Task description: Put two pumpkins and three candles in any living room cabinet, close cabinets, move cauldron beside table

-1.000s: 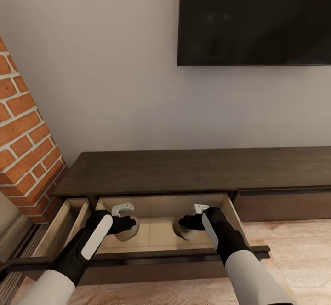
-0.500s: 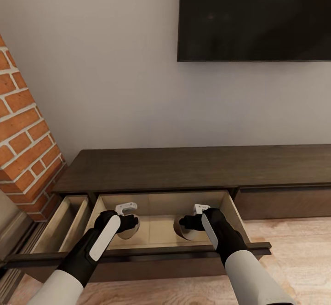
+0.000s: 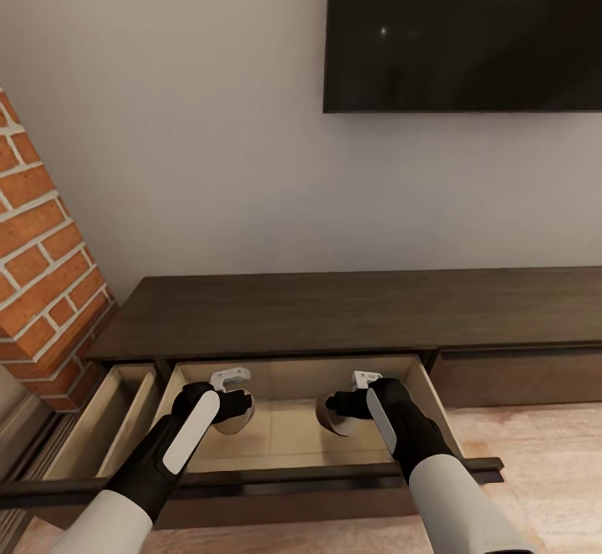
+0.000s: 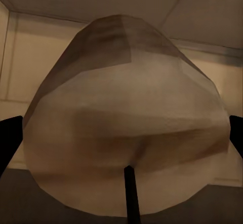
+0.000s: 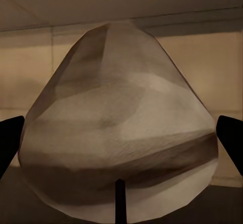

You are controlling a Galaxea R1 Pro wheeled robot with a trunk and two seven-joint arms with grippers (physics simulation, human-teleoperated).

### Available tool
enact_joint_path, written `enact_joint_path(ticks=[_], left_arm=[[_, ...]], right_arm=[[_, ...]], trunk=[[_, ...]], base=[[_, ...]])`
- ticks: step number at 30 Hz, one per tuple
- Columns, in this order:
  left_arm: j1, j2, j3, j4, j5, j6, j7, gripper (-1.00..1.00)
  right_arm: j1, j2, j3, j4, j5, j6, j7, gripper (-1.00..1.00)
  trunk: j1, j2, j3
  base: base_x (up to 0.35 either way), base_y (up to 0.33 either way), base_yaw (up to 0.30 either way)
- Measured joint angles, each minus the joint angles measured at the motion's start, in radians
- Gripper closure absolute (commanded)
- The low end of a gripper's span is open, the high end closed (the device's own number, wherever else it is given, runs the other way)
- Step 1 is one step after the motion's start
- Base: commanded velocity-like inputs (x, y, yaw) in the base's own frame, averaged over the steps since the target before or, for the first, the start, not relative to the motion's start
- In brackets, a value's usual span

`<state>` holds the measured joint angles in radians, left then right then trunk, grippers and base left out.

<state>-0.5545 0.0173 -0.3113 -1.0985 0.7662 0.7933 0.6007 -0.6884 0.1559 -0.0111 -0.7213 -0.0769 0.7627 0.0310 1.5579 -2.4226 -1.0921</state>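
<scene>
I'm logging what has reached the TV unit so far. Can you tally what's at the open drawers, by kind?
Candles: 2, one in the left tool, one in the right tool, both over the middle drawer.
Open drawers: 2, the middle one and the left one.
Pumpkins: 0 visible.
Total at the drawers: 2.

No legible text, labels, brands, numbers or signs anywhere. TV screen [image 3: 464,32] at upper right of frame: dark, blank. Cabinet [image 3: 351,312] fronts plain. Brick pillar [image 3: 42,261] at left unmarked. Candles' faces bare.
</scene>
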Motion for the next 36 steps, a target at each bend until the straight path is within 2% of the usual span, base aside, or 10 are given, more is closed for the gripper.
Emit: enact_joint_path(ticks=[8, 19, 26, 34, 36], left_arm=[[0.000, 0.000, 0.000, 0.000, 0.000, 0.001, 0.001, 1.00], [0.000, 0.002, 0.009, 0.001, 0.012, 0.014, -0.006, 1.00], [-0.004, 0.004, 0.015, 0.058, 0.011, 0.016, -0.007, 1.00], [-0.005, 0.002, 0.014, 0.064, 0.005, 0.012, -0.003, 1.00], [-0.005, 0.002, 0.015, 0.061, 0.004, 0.011, -0.002, 1.00]], right_arm=[[0.000, -0.001, 0.000, 0.000, 0.002, 0.001, 0.000, 1.00], [0.000, -0.001, 0.003, 0.000, 0.004, 0.014, 0.000, 1.00], [0.000, -0.001, 0.003, -0.001, 0.004, 0.017, 0.000, 1.00], [0.000, -0.001, 0.003, -0.001, 0.003, 0.017, 0.000, 1.00], [0.000, -0.001, 0.003, 0.000, 0.002, 0.017, 0.000, 1.00]], trunk=[[0.000, 0.000, 0.000], [0.042, -0.077, -0.034], [0.046, -0.079, -0.062], [0.049, -0.080, -0.092], [0.049, -0.081, -0.093]], base=[[0.038, 0.000, 0.000], [0.000, 0.000, 0.000], [0.000, 0.000, 0.000], [0.000, 0.000, 0.000], [0.000, 0.000, 0.000]])
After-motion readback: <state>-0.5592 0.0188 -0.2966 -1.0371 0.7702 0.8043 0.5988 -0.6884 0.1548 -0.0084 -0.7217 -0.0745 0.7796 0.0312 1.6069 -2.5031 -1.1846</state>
